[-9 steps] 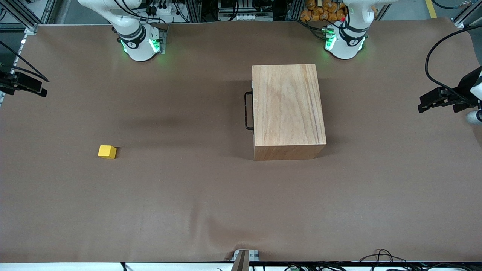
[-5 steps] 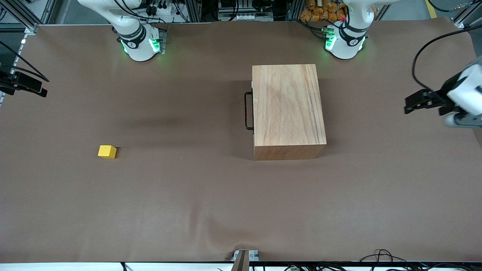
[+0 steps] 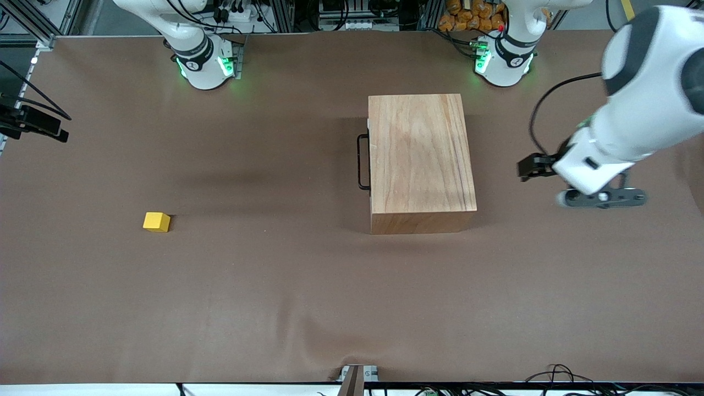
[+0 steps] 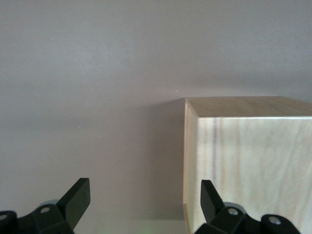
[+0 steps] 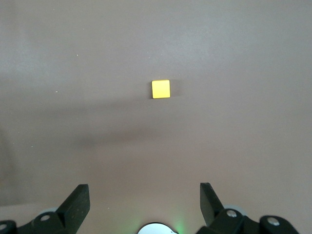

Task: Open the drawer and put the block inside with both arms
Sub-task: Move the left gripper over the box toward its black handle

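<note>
The drawer (image 3: 369, 144) is shut in the light-wood box (image 3: 421, 157); only its thin white front edge and black handle (image 3: 360, 162) show, facing the right arm's end of the table. The yellow block (image 3: 157, 221) lies on the brown table toward the right arm's end, and shows in the right wrist view (image 5: 161, 89). My left gripper (image 3: 527, 168) is open and empty in the air beside the box, on the side toward the left arm's end. In its wrist view, the left gripper (image 4: 144, 200) faces the box's plain casing (image 4: 248, 161). My right gripper (image 3: 63, 131) waits at the table's edge; its wrist view shows the right gripper (image 5: 144, 202) open.
The brown mat (image 3: 275, 286) covers the whole table. The two arm bases (image 3: 206, 63) (image 3: 503, 60) stand along the edge farthest from the front camera. A small metal bracket (image 3: 355, 374) sits at the edge nearest the front camera.
My left arm has swung in from the table's left-arm end toward the box, bringing its gripper close beside the casing. The right arm, block and box have not moved.
</note>
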Controlling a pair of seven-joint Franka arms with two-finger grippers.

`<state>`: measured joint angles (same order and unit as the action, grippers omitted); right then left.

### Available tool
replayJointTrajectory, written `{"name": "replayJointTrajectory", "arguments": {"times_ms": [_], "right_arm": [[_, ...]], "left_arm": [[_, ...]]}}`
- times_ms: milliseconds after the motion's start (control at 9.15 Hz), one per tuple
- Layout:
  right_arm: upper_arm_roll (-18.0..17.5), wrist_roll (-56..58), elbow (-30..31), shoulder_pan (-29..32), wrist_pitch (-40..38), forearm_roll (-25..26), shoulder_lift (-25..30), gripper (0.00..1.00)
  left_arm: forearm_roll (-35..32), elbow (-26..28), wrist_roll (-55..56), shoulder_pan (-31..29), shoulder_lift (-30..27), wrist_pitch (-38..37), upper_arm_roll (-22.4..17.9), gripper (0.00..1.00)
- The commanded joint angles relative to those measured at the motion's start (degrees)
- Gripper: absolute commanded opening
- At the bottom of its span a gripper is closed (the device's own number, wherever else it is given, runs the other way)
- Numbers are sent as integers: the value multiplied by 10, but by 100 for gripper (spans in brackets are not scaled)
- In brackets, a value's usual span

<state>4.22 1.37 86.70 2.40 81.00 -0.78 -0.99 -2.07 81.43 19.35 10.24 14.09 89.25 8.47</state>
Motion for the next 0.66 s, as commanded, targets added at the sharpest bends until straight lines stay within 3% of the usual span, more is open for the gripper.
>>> {"name": "replayJointTrajectory", "arguments": {"times_ms": [0, 546], "right_arm": [[-7, 7, 0, 11, 0, 7, 0, 100], [-7, 7, 1, 11, 5, 7, -2, 100]], "left_arm": [[-25, -21, 93, 68, 24, 15, -2, 100], [-29, -57, 276, 213, 72, 18, -5, 100]]}}
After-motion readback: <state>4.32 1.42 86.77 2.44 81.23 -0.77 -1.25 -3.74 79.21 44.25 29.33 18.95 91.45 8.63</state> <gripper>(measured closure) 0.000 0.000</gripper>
